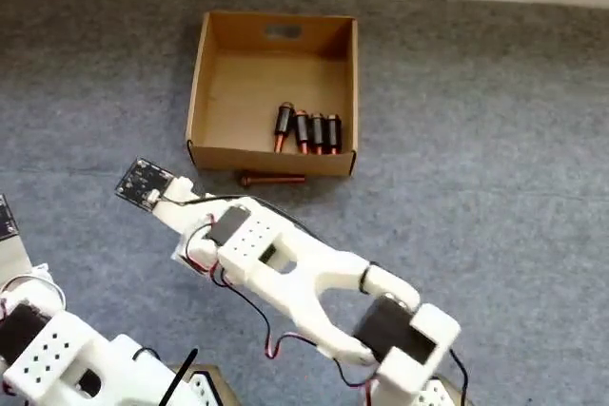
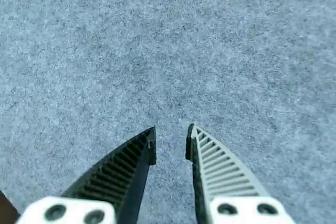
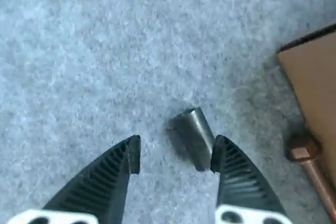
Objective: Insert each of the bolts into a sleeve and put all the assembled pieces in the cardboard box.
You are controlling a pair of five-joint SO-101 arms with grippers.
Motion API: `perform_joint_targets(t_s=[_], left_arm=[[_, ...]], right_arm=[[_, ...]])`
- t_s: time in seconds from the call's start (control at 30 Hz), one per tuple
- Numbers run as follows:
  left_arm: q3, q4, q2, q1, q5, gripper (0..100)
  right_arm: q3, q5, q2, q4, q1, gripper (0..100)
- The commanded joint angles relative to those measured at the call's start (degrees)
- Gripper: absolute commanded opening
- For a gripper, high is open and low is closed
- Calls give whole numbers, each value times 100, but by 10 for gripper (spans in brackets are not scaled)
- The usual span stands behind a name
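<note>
High view: four assembled pieces point(image 1: 306, 130) lie in the box point(image 1: 202, 92), and a bolt point(image 1: 273, 179) lies just outside its near wall. The right arm point(image 1: 285, 263) hangs over the carpet point(image 1: 495, 140) beside that corner.
Left wrist view: the left gripper point(image 2: 171, 144) is slightly spread above bare carpet.
Right wrist view: the right gripper point(image 3: 176, 153) is spread around a lying sleeve point(image 3: 195, 137), with the bolt near the box beyond

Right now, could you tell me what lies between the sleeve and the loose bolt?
Bare grey carpet lies between the sleeve and the bolt; the right wrist view shows it.

Right end effector point(image 3: 176, 151) wide apart, left end effector point(image 2: 170, 144) with a narrow gap.
</note>
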Motion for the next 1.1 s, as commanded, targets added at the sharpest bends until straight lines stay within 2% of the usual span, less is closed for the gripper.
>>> perform_joint_targets(t_s=[0.0,0.07,0.2,0.37,0.43,0.53,0.67,0.8,0.9,1.0,1.07], left_arm=[[-136,-114,-40,-31,-35,123],[-136,-105,-31,-31,-35,123],[-127,-105,-31,-31,-35,123],[-136,-105,-48,-13,-35,123],[-136,-105,-57,-22,-35,123],[-136,-105,-57,-31,-35,123],[-136,-105,-57,-31,-35,123],[-136,-105,-57,-22,-35,123],[-136,-105,-48,31,-35,123],[-127,-35,-40,224,-35,123],[-145,105,-66,400,-26,123]], right_arm=[[-479,70,330,-57,92,214],[-541,79,505,-57,163,214],[-585,571,629,-57,277,214],[-593,659,637,-48,286,207],[-593,659,655,-48,286,158],[-558,659,655,-48,312,9],[-549,642,602,-4,312,4],[-549,624,136,585,365,5],[-356,229,-716,927,523,5],[171,-448,-1763,936,831,5],[690,-633,-2431,936,1033,5]])
